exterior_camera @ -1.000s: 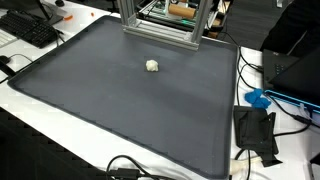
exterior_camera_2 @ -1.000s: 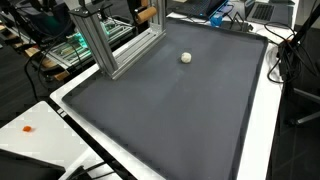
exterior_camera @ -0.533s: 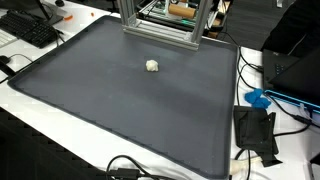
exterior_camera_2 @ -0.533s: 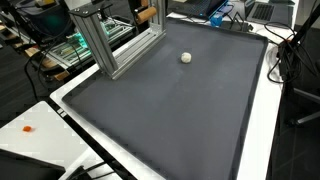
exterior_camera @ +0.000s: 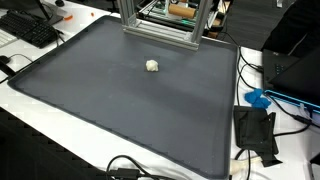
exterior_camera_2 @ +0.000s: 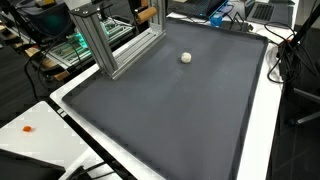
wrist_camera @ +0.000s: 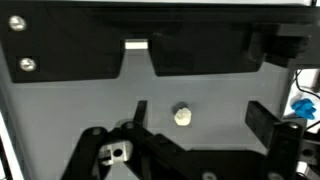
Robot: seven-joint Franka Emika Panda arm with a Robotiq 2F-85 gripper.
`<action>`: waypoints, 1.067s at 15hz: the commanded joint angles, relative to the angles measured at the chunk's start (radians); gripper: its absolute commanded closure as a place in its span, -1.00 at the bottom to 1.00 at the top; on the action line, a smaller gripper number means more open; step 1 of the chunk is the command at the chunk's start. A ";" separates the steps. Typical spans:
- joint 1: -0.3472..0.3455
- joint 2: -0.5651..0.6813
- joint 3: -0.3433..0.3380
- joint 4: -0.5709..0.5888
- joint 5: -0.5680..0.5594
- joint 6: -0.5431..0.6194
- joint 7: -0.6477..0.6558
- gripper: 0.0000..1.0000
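Observation:
A small white lumpy object (exterior_camera: 152, 66) lies alone on the dark grey mat (exterior_camera: 110, 110), toward its far side; it shows in both exterior views (exterior_camera_2: 186, 58). The arm and gripper do not show in either exterior view. In the wrist view my gripper (wrist_camera: 200, 115) is open and empty, its two dark fingers spread wide. The white object (wrist_camera: 182, 115) appears on the mat between them, well below, nearer the left finger. Nothing touches it.
An aluminium frame (exterior_camera: 160, 22) stands at the mat's far edge, also seen in an exterior view (exterior_camera_2: 112, 42). A keyboard (exterior_camera: 30, 28), a blue item (exterior_camera: 258, 98), a black device (exterior_camera: 255, 130) and cables lie on the white table around the mat.

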 commanded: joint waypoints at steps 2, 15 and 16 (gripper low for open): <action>0.061 -0.056 0.070 -0.066 0.093 0.057 0.085 -1.00; 0.140 -0.133 0.175 -0.157 0.146 0.087 0.215 -1.00; 0.142 -0.141 0.177 -0.166 0.151 0.094 0.224 -1.00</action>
